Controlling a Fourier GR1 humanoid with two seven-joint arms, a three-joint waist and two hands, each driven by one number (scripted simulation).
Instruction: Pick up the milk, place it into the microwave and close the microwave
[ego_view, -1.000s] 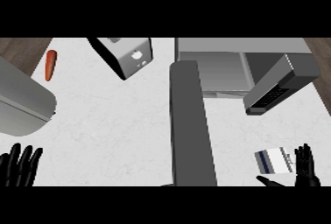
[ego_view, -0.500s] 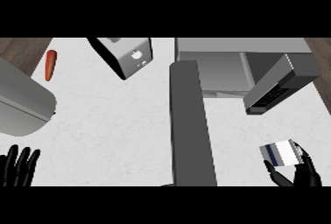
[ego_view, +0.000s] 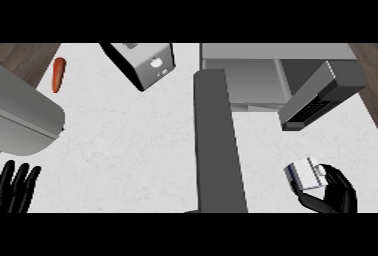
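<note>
The milk (ego_view: 303, 175), a small white and blue carton, is low at the right of the counter, tilted. My right hand (ego_view: 337, 194) has its fingers and thumb curled round it from the right and below. The microwave (ego_view: 251, 75) stands at the back right with its cavity open. Its grey door (ego_view: 218, 145) juts toward me as a long slab, left of the carton. A dark keypad panel (ego_view: 319, 98) sits at the microwave's right side, above the milk. My left hand (ego_view: 18, 186) rests open at the lower left, fingers up.
A carrot (ego_view: 57, 75) lies at the back left. A grey and black box-shaped appliance (ego_view: 141, 63) stands tilted left of the microwave. A large grey rounded object (ego_view: 23, 120) fills the left edge. Wooden floor shows past the counter's far corners.
My right hand went from open beside the milk to curled round it. The carton has tilted and shifted a little left and up. The left hand shifted a little left.
</note>
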